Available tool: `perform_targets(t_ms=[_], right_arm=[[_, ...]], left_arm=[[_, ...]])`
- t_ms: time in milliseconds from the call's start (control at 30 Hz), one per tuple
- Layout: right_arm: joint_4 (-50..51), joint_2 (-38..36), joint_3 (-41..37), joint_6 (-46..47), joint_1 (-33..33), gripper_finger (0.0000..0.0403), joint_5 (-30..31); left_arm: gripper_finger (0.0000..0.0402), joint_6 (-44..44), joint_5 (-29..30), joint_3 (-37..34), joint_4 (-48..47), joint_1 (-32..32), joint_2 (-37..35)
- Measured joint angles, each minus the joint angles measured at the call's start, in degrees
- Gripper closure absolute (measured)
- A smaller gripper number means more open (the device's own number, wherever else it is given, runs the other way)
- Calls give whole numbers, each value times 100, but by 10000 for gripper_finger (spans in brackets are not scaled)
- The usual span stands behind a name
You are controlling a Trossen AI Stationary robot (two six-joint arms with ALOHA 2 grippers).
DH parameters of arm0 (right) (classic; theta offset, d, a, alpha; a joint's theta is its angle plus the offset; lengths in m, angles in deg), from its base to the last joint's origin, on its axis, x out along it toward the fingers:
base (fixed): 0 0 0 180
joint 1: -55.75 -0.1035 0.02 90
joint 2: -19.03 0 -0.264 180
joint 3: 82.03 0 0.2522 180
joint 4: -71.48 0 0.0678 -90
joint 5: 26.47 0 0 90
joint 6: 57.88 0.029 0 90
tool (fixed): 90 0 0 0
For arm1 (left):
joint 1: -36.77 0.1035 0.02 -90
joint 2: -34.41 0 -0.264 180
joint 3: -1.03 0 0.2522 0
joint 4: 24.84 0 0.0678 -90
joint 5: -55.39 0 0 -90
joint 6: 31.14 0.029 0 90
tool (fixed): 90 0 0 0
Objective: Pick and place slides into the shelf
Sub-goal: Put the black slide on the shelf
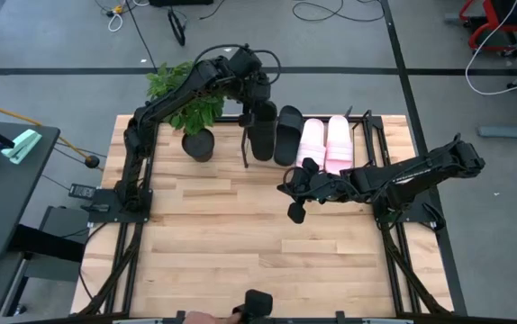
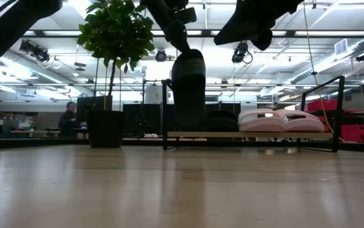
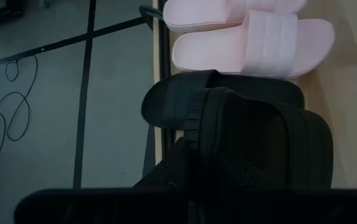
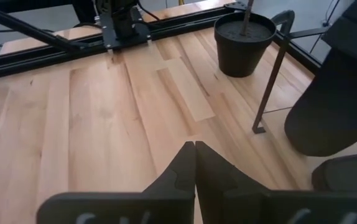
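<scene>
My left gripper [image 1: 258, 101] reaches over the shelf [image 2: 245, 135] at the table's far edge and is shut on a black slide [image 2: 188, 88], which stands nearly upright at the shelf's left end. A second black slide [image 1: 288, 135] lies flat beside it on the shelf's wooden base. To its right are two pink slides [image 1: 313, 144] [image 1: 338, 144], side by side. My right gripper [image 1: 287, 191] hovers shut above the table just in front of the shelf, touching nothing; its wrist view shows the fingertips [image 4: 194, 144] together. My left gripper holds the black slide by its upper end [image 2: 183, 54], coming from above and pointing down. The slide hangs steeply below the fingers, its lower end [image 2: 189, 125] at the shelf base; whether it rests there I cannot tell. In the wrist view the ribbed strap [image 3: 259, 140] hides the place of contact.
A potted plant [image 1: 199, 144] stands on the table left of the shelf, close to its thin black end frame [image 4: 272, 81]. Bare wooden table [image 1: 240, 252] stretches toward the near edge. Arm mounting frames run along both sides. A person sits far off in the room [image 2: 68, 117].
</scene>
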State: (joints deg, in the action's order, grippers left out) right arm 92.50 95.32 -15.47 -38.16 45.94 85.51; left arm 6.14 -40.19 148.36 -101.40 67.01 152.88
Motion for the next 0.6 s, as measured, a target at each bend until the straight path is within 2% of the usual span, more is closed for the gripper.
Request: perform_targets(t_ms=[400,600], right_arm=[[-5,0,-4,12,0,397,0],[-4,0,-4,11,0,393,0]], left_arm=[[361,9,52,5,240,9,221],[360,93,289,1,378,-26,318]])
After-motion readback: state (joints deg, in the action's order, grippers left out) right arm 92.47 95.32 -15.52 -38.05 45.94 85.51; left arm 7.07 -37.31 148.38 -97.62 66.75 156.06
